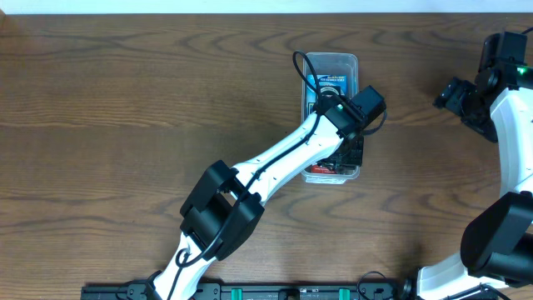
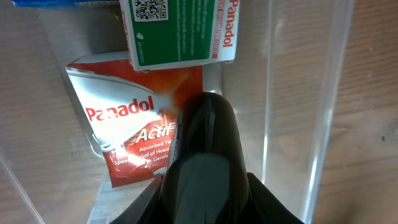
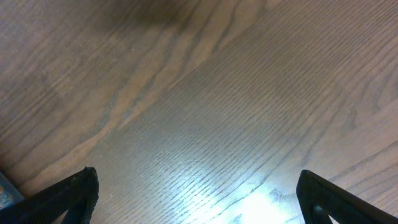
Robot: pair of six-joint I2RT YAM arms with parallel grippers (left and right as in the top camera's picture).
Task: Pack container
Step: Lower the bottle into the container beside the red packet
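Bin (image 1: 330,57) at upper centre of bench (image 1: 125,100), left hand (image 1: 346,152) inside it

Overhead view: the clear plastic bin stands lengthwise, top to bottom of the frame, just right of centre in the upper half. The left arm (image 1: 275,158) runs diagonally up from the lower left and ends over the bin's lower half, hiding most of what lies there. A blue-labelled packet (image 1: 331,82) shows at the bin's upper end.

Left wrist view: the hand's fingers (image 2: 204,149) hold a glossy black object between them. The tip is over a red packet (image 2: 124,118) lying flat on the bin floor. Whether it touches the packet cannot be told. A white-and-green box (image 2: 180,31) overlaps the packet's upper edge. The bin's clear wall rises at the right of the frame.

The right hand (image 1: 456,93) hangs at the far right of the overhead view, well apart from the bin. In its wrist view the fingertips (image 3: 74,193) sit at the lower corners, wide apart, over bare wood.
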